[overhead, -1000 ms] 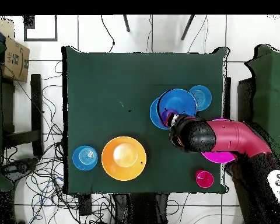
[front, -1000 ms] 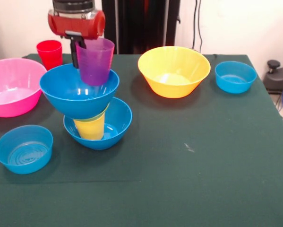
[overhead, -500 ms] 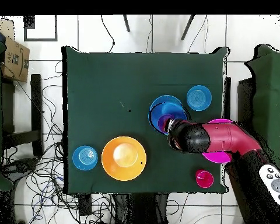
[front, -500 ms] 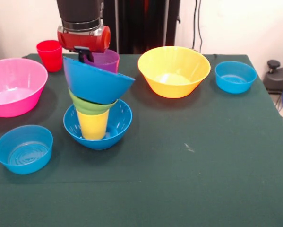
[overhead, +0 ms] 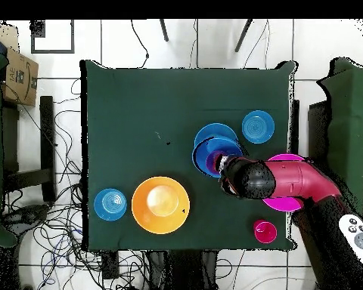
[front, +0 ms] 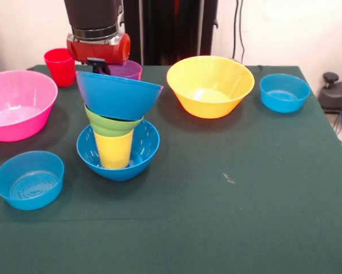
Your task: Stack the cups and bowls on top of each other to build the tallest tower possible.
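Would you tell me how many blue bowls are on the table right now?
4: a deep blue one at the tower's base, another tilted near its top, a light-blue one at front left and one far right.

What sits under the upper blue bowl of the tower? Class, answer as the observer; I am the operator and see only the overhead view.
Observer: A lime green bowl, resting on a yellow cup that stands in the lower blue bowl.
Operator: Is the upper blue bowl level?
Observer: No, it tilts, with its rim lower on the side toward the yellow-orange bowl.
Operator: And the purple cup?
Observer: Only its rim shows above the tilted bowl's edge.
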Available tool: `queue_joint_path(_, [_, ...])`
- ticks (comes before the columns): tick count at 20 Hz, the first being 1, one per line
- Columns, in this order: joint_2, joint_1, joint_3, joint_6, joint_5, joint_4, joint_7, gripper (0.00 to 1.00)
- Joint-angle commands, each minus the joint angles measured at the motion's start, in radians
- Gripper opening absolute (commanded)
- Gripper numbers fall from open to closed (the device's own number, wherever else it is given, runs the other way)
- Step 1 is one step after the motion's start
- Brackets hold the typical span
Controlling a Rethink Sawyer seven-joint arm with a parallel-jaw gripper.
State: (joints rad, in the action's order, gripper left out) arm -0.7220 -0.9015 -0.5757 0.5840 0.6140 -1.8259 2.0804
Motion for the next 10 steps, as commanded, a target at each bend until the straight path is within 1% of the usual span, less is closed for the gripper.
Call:
queue_joint_path(1, [0.042,0.012,-0.05,0.099,0.056,0.057,-0.249,0.0])
queue_joint_path(3, [0.05,0.015,-0.056,0.118,0.05,0.077,-0.259,0.0])
queue_joint_path(6, [0.037,0.016,-0.066,0.151,0.033,0.094,-0.272,0.0])
queue_joint_path(10, [0.043,0.023,-0.077,0.181,0.028,0.126,-0.281,0.0])
